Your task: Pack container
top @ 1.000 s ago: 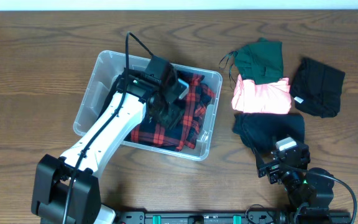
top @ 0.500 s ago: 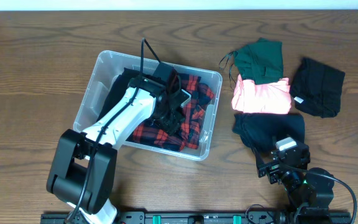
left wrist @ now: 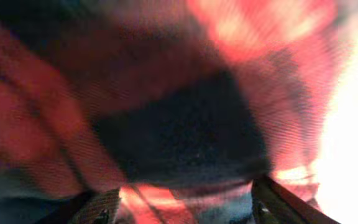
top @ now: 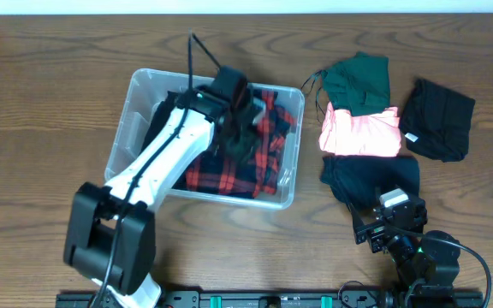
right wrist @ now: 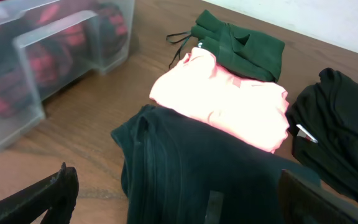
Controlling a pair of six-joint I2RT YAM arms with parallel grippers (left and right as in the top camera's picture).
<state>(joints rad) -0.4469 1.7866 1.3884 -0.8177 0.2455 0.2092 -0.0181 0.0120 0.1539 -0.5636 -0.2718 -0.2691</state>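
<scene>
Container (top: 120,141) of plaid cloth (top: 208,173), left pincer (left wrist: 185,206) part open against it; right pincer (right wrist: 176,186) agape, empty

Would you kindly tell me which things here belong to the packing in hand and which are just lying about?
In hand:
- container
- plaid cloth, inside it
- left gripper, down on the plaid cloth

Lying about on the table, untouched, though probably next to be packed:
- green cloth
- pink cloth
- dark teal cloth
- black cloth
- right gripper, open, holding nothing
</scene>
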